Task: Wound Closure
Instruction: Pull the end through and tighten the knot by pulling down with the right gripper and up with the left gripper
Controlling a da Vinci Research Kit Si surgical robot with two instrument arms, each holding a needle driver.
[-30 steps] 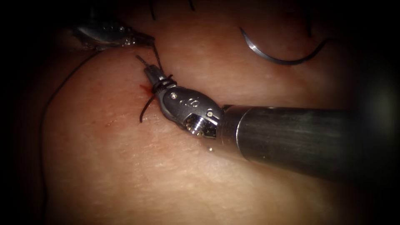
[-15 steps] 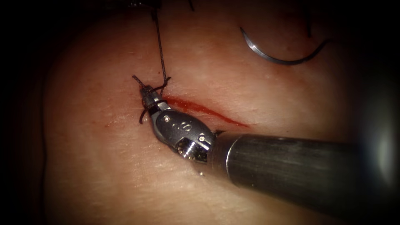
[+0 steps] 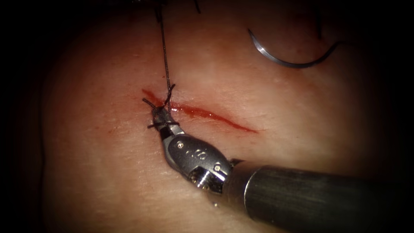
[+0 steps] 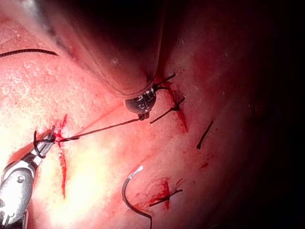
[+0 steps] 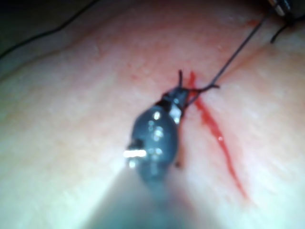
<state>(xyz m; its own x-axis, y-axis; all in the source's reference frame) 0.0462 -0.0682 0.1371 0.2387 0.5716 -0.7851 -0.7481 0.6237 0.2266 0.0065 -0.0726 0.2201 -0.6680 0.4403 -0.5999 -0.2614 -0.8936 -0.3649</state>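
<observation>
Needle free, thread held taut

Needle (image 3: 290, 57) lies loose on the tissue (image 3: 267, 99), well right of the cut (image 3: 207, 114). My right end effector (image 3: 158, 113) is closed on the thread (image 3: 164, 56) at the cut's left end. My left end effector (image 4: 141, 114) clamps the strand's far end.

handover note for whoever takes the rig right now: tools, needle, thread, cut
Right tool: jaws shut on the thread's short end, thread wrapped around them, at the left end of the cut.
Left tool: jaws shut on the thread, which runs taut from it to the knot forming at the cut.
Needle: free, lying on the tissue beyond the cut's right part, in neither tool, not in the tissue.
Done: one stitch passed at the left end.
Left: the rest of the cut is open, red fluid along it.
</observation>
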